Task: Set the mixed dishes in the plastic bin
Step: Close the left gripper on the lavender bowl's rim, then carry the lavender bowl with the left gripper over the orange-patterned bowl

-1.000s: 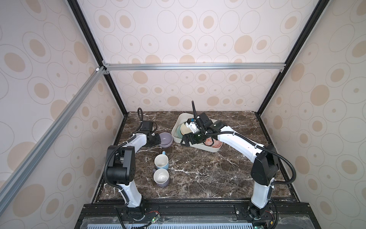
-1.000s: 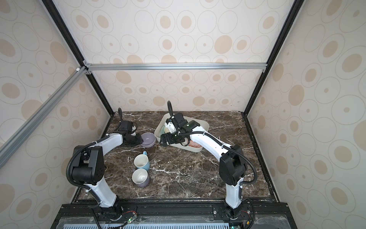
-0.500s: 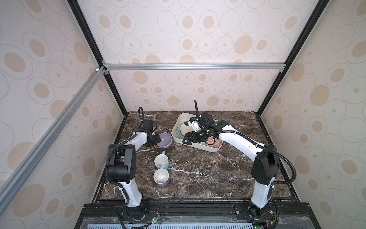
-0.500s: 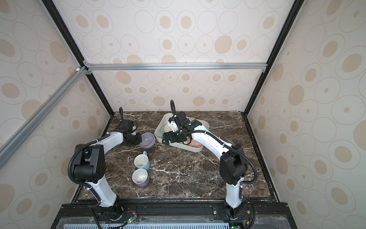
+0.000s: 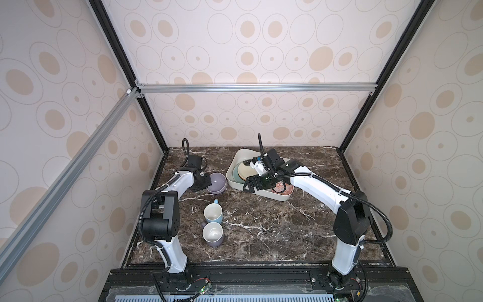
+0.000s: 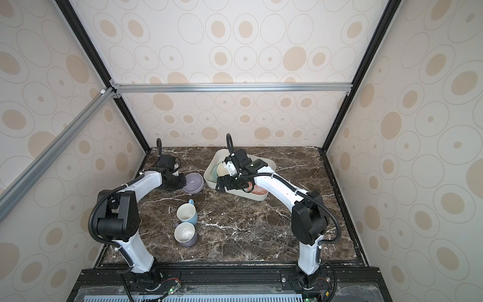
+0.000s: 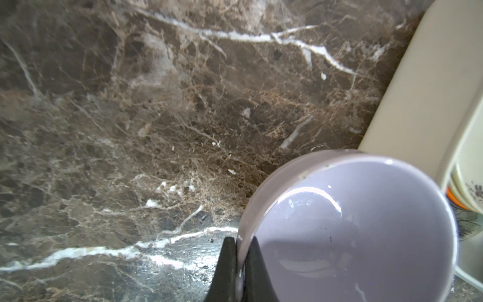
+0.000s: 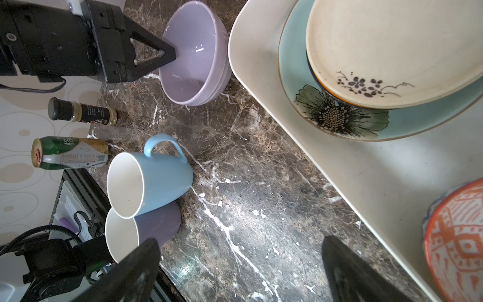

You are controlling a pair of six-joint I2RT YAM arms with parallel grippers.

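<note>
My left gripper (image 7: 239, 239) is shut on the near rim of a lavender bowl (image 7: 352, 230), one finger inside and one outside. The bowl (image 5: 217, 183) sits on the table just left of the plastic bin (image 5: 264, 194). In the bin a black-and-cream plate (image 8: 392, 47) lies on the teal flower plate (image 8: 418, 123), and an orange-patterned bowl (image 8: 457, 245) sits beside them. My right gripper (image 8: 240, 241) hangs open over the marble by the bin's front left wall, holding nothing. A light-blue mug (image 5: 213, 213) and a lavender-grey mug (image 5: 213, 234) stand touching, nearer the front.
In the right wrist view a green drink can (image 8: 70, 154) and a small dark jar (image 8: 83, 112) stand near the table's left edge, beyond the mugs. The left gripper (image 8: 170, 53) shows there too. Enclosure walls ring the marble table (image 5: 274, 227).
My left gripper has closed onto the lavender bowl's rim. The right gripper has stayed open and barely shifted near the bin's front left wall.
</note>
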